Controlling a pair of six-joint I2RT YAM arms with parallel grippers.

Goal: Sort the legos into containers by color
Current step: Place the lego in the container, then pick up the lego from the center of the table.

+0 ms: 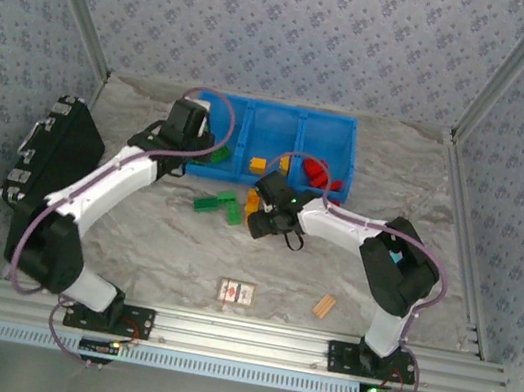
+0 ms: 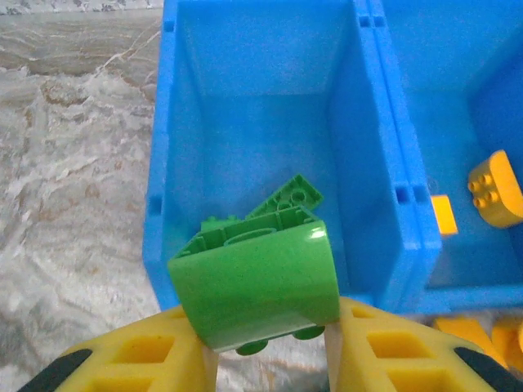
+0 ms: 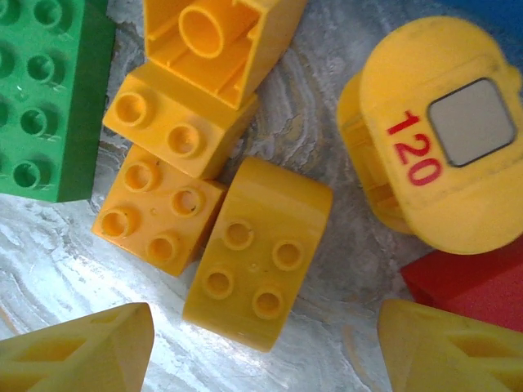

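— From above: left gripper (image 1: 195, 133) hangs over the left bin (image 1: 238, 116), right gripper (image 1: 276, 221) sits low by the loose bricks (image 1: 220, 201).
— Left wrist: it's clamped on a green brick (image 2: 257, 282) above that bin, with another green (image 2: 288, 194) inside. I'd release right there.
— Right wrist: jaws apart, nothing held, either side of a yellow brick (image 3: 257, 253) on the table. Centre on it first, then close

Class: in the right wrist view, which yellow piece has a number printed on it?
The rounded yellow piece on the right, marked 120 in red beside a grey square. The other yellow bricks show only studs or a hollow underside.
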